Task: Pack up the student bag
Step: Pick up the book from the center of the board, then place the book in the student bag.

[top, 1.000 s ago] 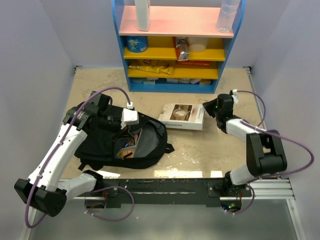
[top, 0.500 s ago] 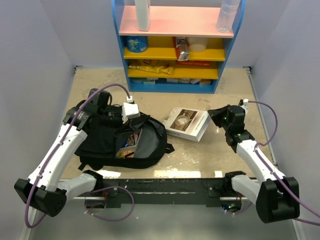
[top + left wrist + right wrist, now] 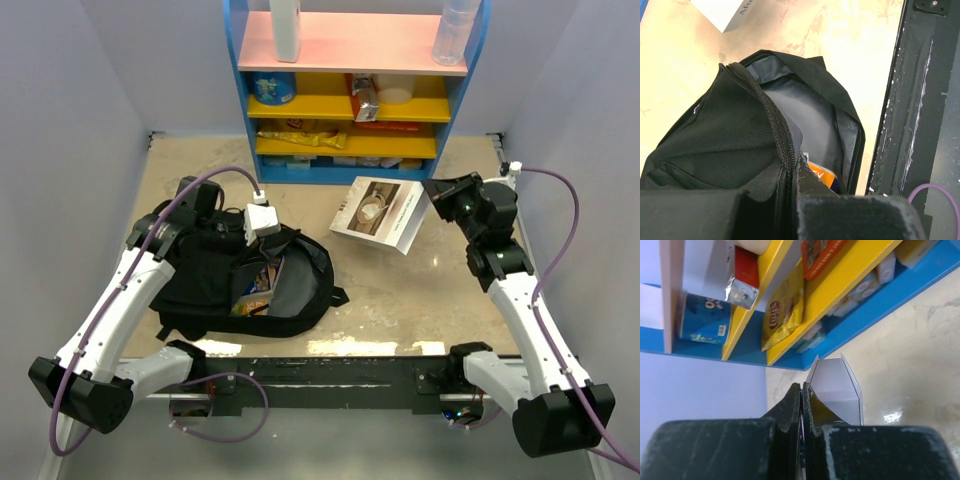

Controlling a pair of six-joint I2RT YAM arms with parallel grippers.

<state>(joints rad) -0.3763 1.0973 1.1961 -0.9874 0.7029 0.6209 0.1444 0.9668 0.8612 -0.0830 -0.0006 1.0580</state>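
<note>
Black fabric is pinched between the fingers of the left gripper (image 3: 792,174), which is clamped on the zipper edge of the bag (image 3: 725,135). The bag's mouth gapes just beyond the fingertips, and an orange item (image 3: 821,176) shows inside against grey lining (image 3: 805,115). The bag lies on the table (image 3: 420,300) directly under this gripper. Across from it, the right gripper (image 3: 436,196) is closed tight on one edge of a white book (image 3: 380,212), which juts out to the gripper's left, tilted. Farther off, beyond that gripper, stands the shelf (image 3: 340,172) with snack packs (image 3: 785,315).
</note>
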